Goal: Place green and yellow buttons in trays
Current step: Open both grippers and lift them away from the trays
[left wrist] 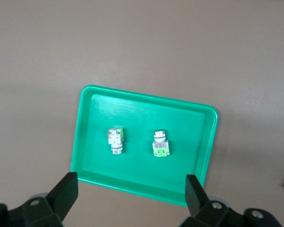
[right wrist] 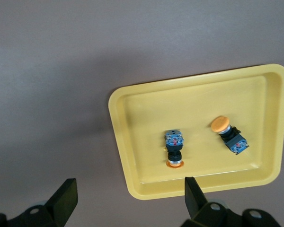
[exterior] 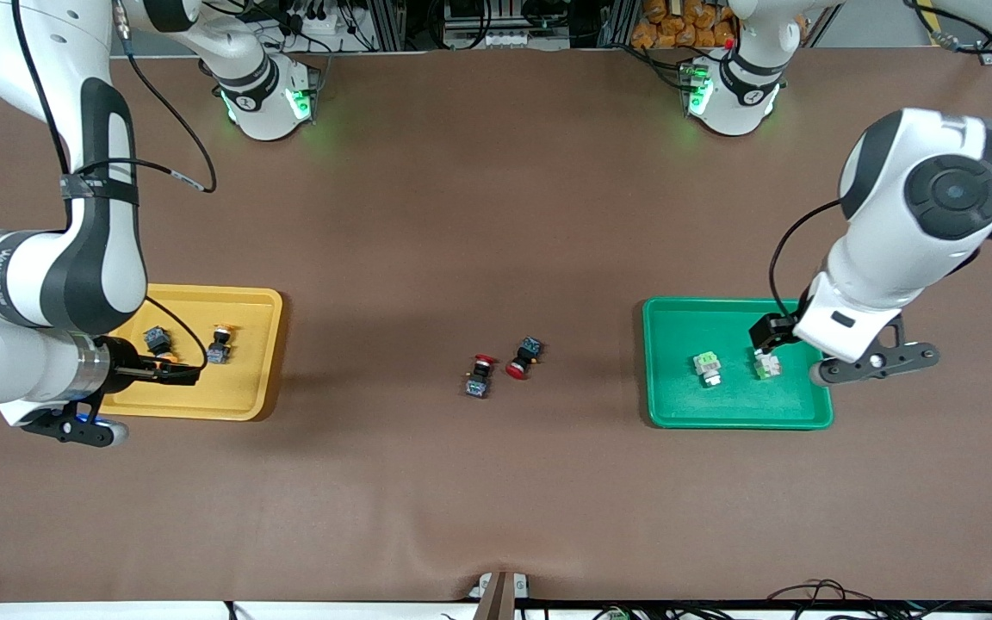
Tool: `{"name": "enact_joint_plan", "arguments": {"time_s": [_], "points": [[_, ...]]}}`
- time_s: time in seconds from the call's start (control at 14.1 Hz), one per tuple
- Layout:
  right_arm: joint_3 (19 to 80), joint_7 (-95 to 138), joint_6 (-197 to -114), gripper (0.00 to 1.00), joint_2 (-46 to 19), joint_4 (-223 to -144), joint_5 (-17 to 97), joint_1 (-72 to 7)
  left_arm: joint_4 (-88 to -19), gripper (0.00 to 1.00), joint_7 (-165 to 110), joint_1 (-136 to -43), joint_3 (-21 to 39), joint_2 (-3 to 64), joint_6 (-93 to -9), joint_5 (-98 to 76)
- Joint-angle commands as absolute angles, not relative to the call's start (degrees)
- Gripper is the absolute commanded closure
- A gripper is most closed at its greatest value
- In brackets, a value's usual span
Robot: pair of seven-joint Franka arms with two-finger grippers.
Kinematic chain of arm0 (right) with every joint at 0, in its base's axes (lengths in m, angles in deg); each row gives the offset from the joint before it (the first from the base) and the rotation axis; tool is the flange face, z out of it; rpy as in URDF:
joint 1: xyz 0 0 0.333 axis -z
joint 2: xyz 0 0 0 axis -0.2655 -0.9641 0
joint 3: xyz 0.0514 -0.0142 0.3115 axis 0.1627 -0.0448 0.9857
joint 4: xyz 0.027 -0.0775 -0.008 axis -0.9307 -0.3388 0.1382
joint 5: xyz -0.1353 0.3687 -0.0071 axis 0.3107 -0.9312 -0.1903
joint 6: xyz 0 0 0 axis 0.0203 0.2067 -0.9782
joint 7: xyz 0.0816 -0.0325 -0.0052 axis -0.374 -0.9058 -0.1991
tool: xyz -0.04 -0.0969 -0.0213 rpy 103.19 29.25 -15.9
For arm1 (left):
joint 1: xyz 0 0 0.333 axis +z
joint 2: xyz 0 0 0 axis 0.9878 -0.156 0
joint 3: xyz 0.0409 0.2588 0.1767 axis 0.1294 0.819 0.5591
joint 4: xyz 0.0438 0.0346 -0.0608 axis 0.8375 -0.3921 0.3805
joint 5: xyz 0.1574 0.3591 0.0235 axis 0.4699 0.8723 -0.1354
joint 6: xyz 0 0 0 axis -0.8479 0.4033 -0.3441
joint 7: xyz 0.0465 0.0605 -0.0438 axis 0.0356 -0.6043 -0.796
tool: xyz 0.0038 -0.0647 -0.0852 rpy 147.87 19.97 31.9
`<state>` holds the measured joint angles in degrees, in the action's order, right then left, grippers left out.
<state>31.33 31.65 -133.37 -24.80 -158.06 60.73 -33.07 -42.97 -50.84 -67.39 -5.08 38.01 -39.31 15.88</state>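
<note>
The green tray (exterior: pixel 733 405) lies toward the left arm's end of the table, with two whitish-grey green buttons (exterior: pixel 707 368) (exterior: pixel 767 365) in it. My left gripper (exterior: pixel 761 344) is open and empty, up over that tray; the left wrist view shows the tray (left wrist: pixel 132 111) and both buttons (left wrist: pixel 116 140) (left wrist: pixel 160 144) below its spread fingers (left wrist: pixel 64 191). The yellow tray (exterior: pixel 242 392) lies toward the right arm's end and holds two yellow-capped buttons (exterior: pixel 220 343) (exterior: pixel 158 342). My right gripper (exterior: pixel 189 372) is open and empty over it. The right wrist view shows this tray (right wrist: pixel 146 123) and its buttons (right wrist: pixel 174 147) (right wrist: pixel 229 133).
Two black-bodied buttons with red caps (exterior: pixel 480 376) (exterior: pixel 523 357) lie on the brown table between the trays. The arm bases stand along the table's edge farthest from the front camera.
</note>
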Motion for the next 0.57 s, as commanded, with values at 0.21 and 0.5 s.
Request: {"name": "enact_joint_plan", "arguments": {"time_s": [0.21,0.5], "points": [[56.1,32.2,-131.9,0.0,-20.4,-155.2,78.8,-16.4,-39.7,0.0,-48.3,-67.0,-5.4,41.5,-35.1,8.6],[57.9,32.2,-130.2,0.0,-19.0,-152.0,80.2,-16.4,-39.2,0.0,-42.8,-67.6,-2.7,44.9,-31.0,7.1]]}}
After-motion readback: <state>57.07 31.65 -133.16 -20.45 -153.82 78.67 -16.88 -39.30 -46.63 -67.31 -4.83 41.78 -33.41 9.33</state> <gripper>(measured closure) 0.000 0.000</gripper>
